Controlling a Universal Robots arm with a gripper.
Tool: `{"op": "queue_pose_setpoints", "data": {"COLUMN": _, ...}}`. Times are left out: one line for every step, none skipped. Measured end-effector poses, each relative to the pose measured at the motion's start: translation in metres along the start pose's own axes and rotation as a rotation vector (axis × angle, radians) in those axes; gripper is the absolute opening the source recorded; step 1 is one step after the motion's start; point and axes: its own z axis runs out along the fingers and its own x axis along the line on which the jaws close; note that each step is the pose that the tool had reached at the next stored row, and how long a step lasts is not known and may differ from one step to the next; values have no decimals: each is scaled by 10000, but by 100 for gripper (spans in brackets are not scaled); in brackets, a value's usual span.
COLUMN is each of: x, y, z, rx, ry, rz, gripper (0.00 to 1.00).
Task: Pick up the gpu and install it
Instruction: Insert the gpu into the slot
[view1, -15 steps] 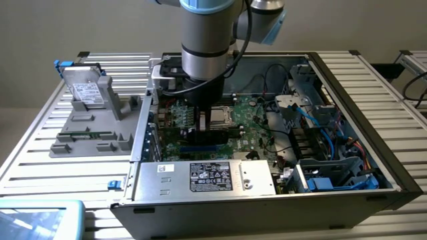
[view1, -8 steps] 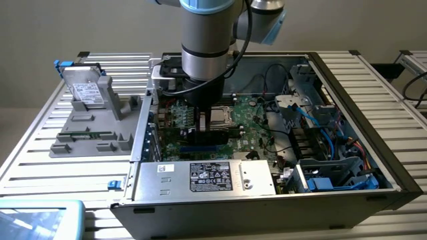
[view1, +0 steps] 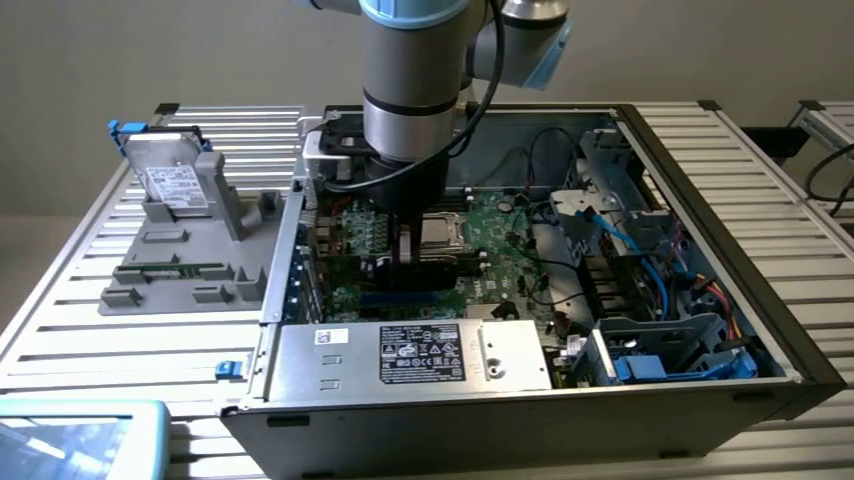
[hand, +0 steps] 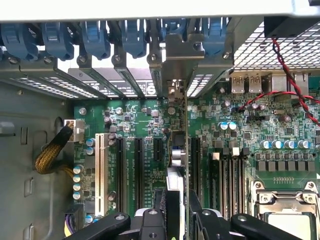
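The gpu (hand: 175, 172) shows edge-on in the wrist view, standing upright over the green motherboard (hand: 135, 115) between the black expansion slots. Its silver end bracket (hand: 182, 55) reaches the rear slot openings of the case. My gripper (hand: 176, 217) is shut on the card's near end, one finger (hand: 150, 220) on each side. In the exterior view the gripper (view1: 411, 248) is down inside the open computer case (view1: 721, 200), with the dark gpu (view1: 424, 272) below it over the motherboard (view1: 501, 235). I cannot tell whether the card's edge is seated in a slot.
Blue slot latches (hand: 100, 35) line the case's rear wall. The CPU socket (hand: 285, 210), memory sticks (hand: 220, 175) and a red-black wire (hand: 290, 75) lie beside the card. A power supply (view1: 414, 355) lies along the case's near side in the exterior view. A grey fixture (view1: 187, 260) with a hard drive (view1: 174, 180) stands on the exterior view's left.
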Motion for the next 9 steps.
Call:
{"op": "queue_pose_setpoints", "data": {"x": 3, "y": 0, "z": 0, "rx": 0, "ry": 1, "rz": -1, "gripper": 28}}
{"op": "queue_pose_setpoints", "data": {"x": 6, "y": -1, "z": 0, "rx": -1, "ry": 3, "rz": 0, "gripper": 28}}
{"op": "queue_pose_setpoints", "data": {"x": 9, "y": -2, "z": 0, "rx": -1, "ry": 4, "rz": -1, "gripper": 28}}
{"op": "queue_pose_setpoints", "data": {"x": 12, "y": -2, "z": 0, "rx": -1, "ry": 4, "rz": 0, "gripper": 28}}
{"op": "queue_pose_setpoints", "data": {"x": 12, "y": -2, "z": 0, "rx": -1, "ry": 3, "rz": 0, "gripper": 28}}
{"op": "queue_pose_setpoints", "data": {"x": 12, "y": -2, "z": 0, "rx": -1, "ry": 3, "rz": 0, "gripper": 28}}
{"op": "queue_pose_setpoints", "data": {"x": 12, "y": -2, "z": 0, "rx": -1, "ry": 3, "rz": 1, "gripper": 28}}
{"op": "queue_pose_setpoints", "data": {"x": 12, "y": -3, "z": -1, "rx": -1, "ry": 5, "rz": -1, "gripper": 28}}
{"op": "queue_pose_setpoints", "data": {"x": 13, "y": -3, "z": -2, "rx": -1, "ry": 10, "rz": 0, "gripper": 28}}
